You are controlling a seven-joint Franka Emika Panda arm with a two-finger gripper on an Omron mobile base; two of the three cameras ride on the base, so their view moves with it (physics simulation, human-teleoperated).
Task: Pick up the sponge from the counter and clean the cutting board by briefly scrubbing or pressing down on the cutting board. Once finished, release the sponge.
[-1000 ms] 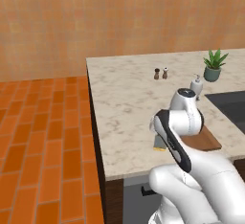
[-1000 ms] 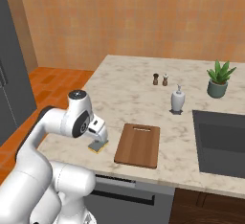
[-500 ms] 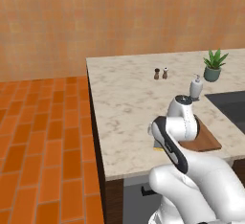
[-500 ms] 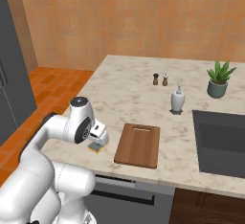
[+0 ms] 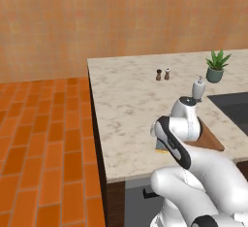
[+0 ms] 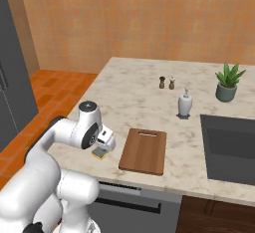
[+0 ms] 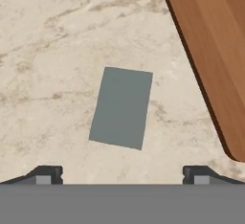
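The sponge [image 7: 121, 107] lies flat on the counter [image 7: 52, 50] at the centre of the hand view, just left of the cutting board [image 7: 215, 46] in the upper right. The gripper [image 7: 122, 174] hangs above it, jaws spread wide and empty.

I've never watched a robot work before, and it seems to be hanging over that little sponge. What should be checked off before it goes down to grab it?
1. Small flat grey-blue sponge lies between the claw tips in the hand view: not yet, it lies ahead of them.
2. Claw open wide enough: ok, the two dark fingertips stand farther apart than the sponge's width.
3. Sponge lies flat on the beige marble counter, nothing on top: ok.
4. Sponge clear of the reddish-brown wooden cutting board: ok, a strip of counter shows between them.
5. Sponge square to the claw: not ok, it sits slightly turned.
6. Height left above the sponge: cannot tell.
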